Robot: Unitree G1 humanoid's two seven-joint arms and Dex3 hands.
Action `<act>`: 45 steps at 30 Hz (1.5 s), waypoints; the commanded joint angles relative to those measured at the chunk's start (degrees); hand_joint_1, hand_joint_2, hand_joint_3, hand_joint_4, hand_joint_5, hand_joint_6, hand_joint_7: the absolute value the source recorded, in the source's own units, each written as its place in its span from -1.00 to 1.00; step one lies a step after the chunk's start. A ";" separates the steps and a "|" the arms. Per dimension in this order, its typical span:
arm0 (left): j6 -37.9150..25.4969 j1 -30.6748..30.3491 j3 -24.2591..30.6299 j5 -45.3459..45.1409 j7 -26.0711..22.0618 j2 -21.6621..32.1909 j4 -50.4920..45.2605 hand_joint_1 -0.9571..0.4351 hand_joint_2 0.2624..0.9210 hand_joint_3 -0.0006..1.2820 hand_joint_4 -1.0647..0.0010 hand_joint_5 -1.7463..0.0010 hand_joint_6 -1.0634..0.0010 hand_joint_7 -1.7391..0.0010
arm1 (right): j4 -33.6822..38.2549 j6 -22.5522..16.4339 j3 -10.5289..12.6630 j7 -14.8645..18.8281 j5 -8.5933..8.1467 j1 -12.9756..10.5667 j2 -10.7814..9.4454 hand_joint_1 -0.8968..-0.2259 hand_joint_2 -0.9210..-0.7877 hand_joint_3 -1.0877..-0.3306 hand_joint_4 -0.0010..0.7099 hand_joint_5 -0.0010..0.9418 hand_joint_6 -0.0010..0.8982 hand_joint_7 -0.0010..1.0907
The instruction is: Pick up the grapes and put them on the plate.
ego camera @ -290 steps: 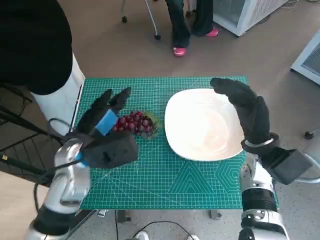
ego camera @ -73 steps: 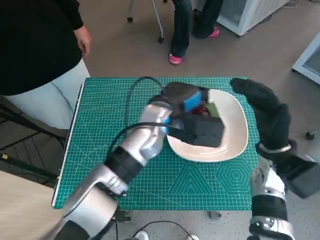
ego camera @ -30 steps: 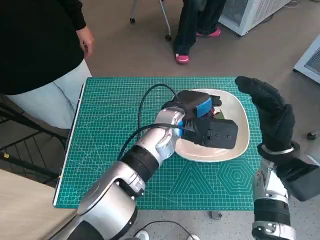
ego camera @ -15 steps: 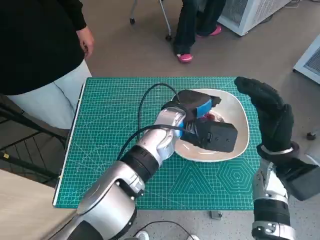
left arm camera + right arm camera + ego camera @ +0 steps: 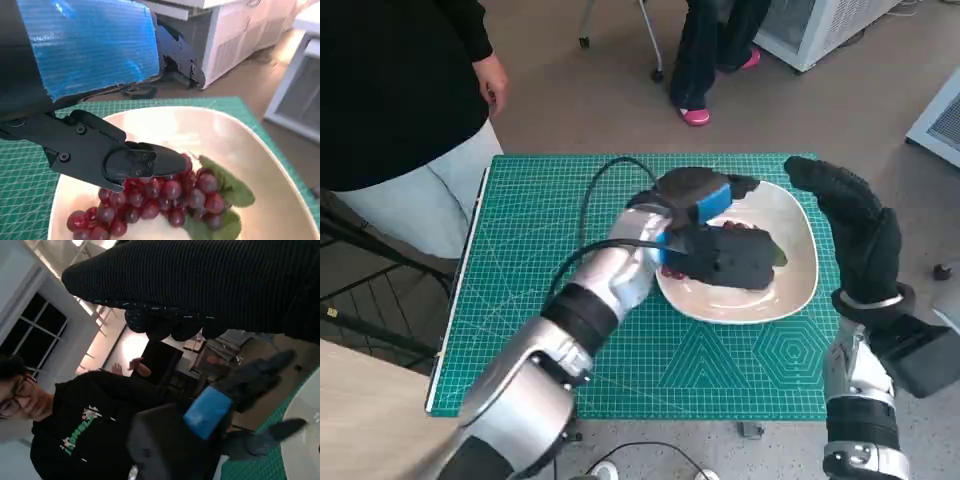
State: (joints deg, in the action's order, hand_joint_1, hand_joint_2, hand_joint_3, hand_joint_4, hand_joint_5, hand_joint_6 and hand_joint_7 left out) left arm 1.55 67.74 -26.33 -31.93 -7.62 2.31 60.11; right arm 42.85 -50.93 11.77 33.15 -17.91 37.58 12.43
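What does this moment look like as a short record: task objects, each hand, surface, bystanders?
grapes: red bunch with green leaves, lying on the plate
plate: white, on the green cutting mat
left hand: over the plate, fingers above the grapes; grip not clear
right hand: raised beside the plate, holds nothing
person: black top, standing at the table's left

Grapes [image 5: 165, 202] lie on white plate [image 5: 240, 150]; left hand [image 5: 95, 95] fingers [image 5: 145, 162] just above, apart.
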 commanded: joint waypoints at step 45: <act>28.36 -40.46 33.38 44.19 -10.37 7.73 -35.49 -0.51 1.00 -0.08 0.58 1.00 0.43 0.99 | 7.94 -0.82 -0.45 3.42 -0.24 4.88 -2.83 0.20 -1.00 0.52 -0.01 -1.00 -0.25 -0.99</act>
State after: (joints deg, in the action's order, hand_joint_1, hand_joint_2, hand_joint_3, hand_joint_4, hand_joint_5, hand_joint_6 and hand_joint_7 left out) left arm 29.41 28.90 6.45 10.58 -17.15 10.71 26.49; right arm 49.75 -51.92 11.30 35.96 -18.26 41.98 9.62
